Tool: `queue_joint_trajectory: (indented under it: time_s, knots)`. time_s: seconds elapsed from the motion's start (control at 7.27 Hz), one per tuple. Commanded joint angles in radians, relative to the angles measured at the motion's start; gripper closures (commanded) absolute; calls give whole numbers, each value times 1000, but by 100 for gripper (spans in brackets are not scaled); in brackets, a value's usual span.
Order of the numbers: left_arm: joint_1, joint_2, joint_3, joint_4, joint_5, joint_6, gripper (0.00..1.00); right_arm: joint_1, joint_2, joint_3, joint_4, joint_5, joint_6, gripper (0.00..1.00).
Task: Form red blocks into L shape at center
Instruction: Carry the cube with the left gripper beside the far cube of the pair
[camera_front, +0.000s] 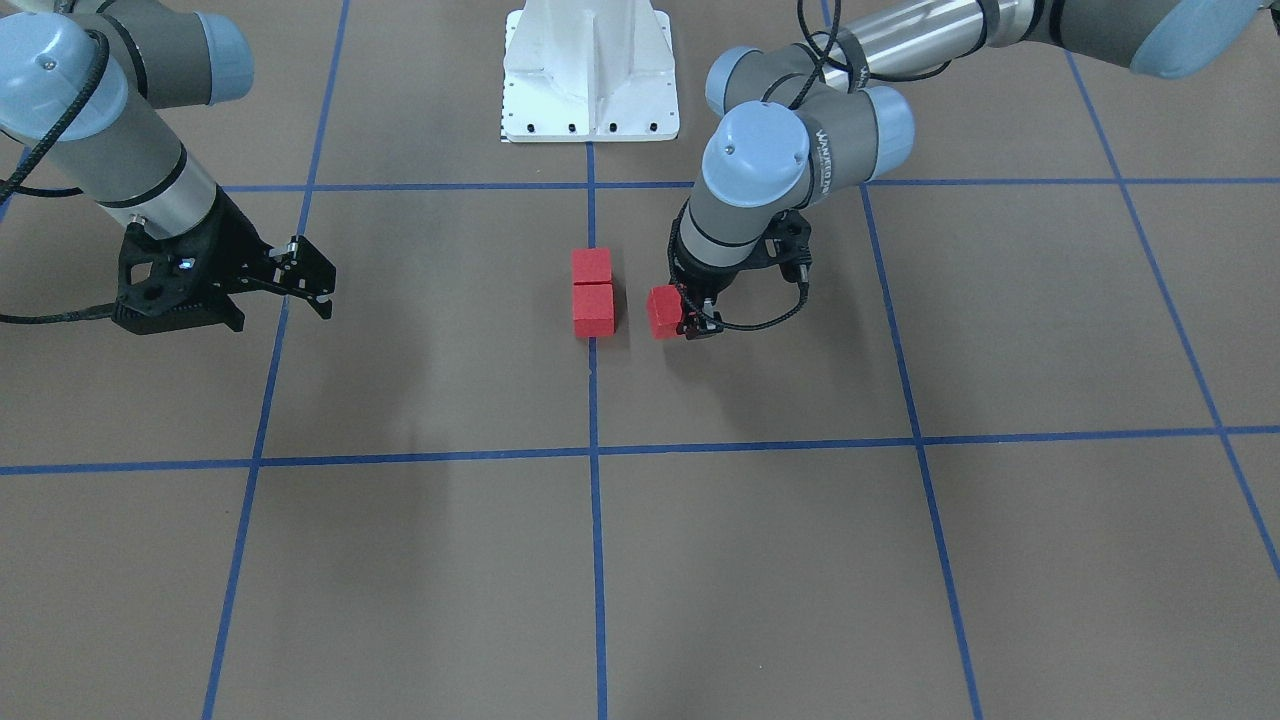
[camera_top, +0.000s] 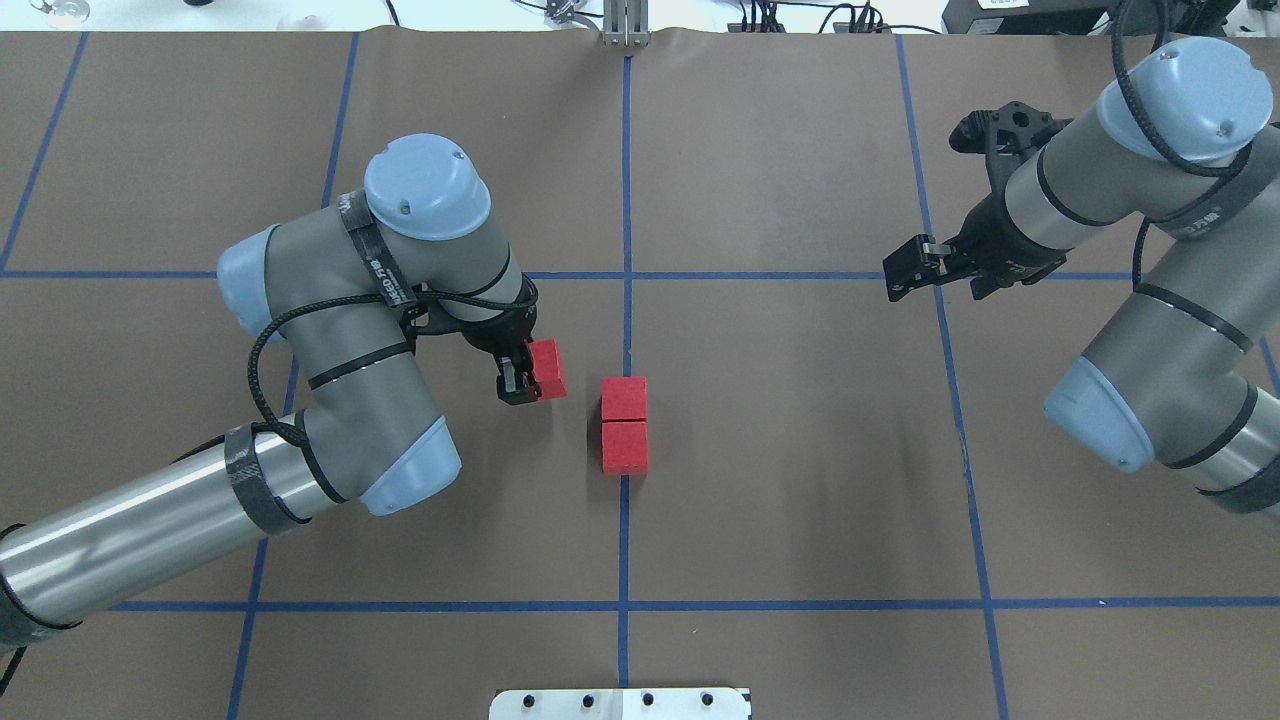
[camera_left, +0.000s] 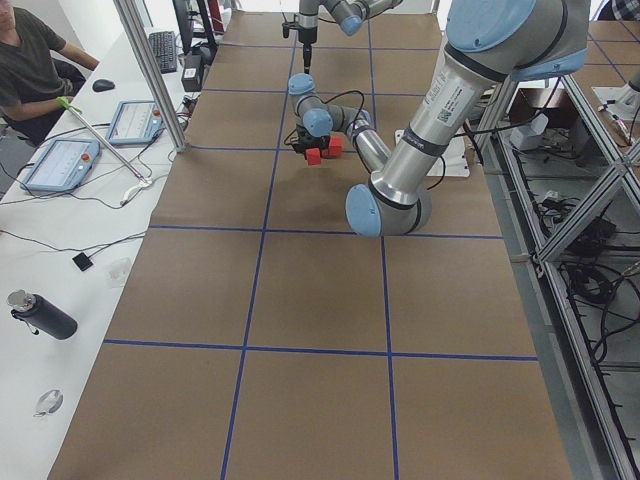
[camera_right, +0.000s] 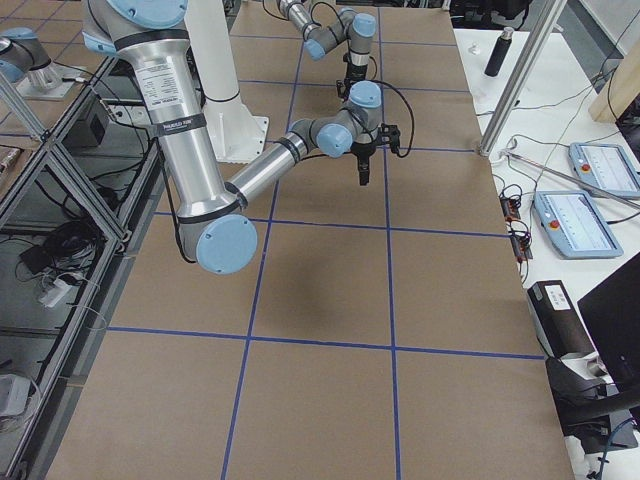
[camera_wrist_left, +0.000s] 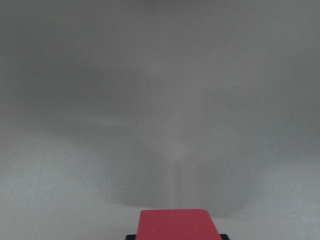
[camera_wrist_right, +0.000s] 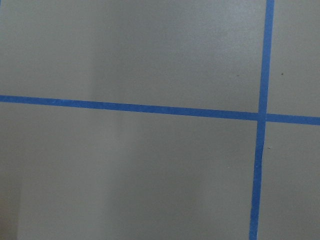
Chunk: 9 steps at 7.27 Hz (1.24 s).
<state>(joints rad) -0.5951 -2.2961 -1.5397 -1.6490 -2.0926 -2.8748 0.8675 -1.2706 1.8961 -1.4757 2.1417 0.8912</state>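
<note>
- At the center of the brown surface, astride the middle blue tape line: two red blocks in a short row along the line. These are the far red block and the near red block, named by distance from the robot. They touch face to face and both lie flat on the surface.
- Third red block: on the robot's left of the row, about level with the far red block. A narrow gap separates the two. It is gripped in the left tool. It hangs above the surface.
- Left tool: pointed downward, jaws closed onto the third red block. One black finger shows on the side away from the row. The left wrist view shows a red face of the block at its lower edge and blurred surface beyond.
- Right tool: on the robot's right, well apart from all three blocks. Its jaws are parted with nothing between them. It hangs over a crossing of blue tape lines.
- White base plate: at the robot's edge of the surface, in line with the middle blue tape line.
- Exterior left view: a seated person at a white side desk, which carries two tablet-like consoles and a dark bottle.
</note>
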Motion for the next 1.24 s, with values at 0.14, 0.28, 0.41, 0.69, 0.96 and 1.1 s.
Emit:
queue_joint_trajectory:
  time_s: [0.14,0.28,0.41,0.69,0.96,1.1]
  knots:
    - [49,-28,33,-6,26,-12,100,1,-3,-2,0,0,0,0]
    - [58,-28,35,-8,28,-11,100,1,-1,-2,0,0,0,0]
    - [58,-29,35,-9,28,-9,100,1,-3,-2,0,0,-1,0]
    - [58,-31,38,-9,32,-4,100,-1,-1,-2,0,0,-2,0]
    - [58,-31,41,-9,54,-4,100,-1,-1,-2,0,0,-2,0]
    - [58,-31,41,-9,54,-4,100,-1,-1,-2,0,0,-2,0]
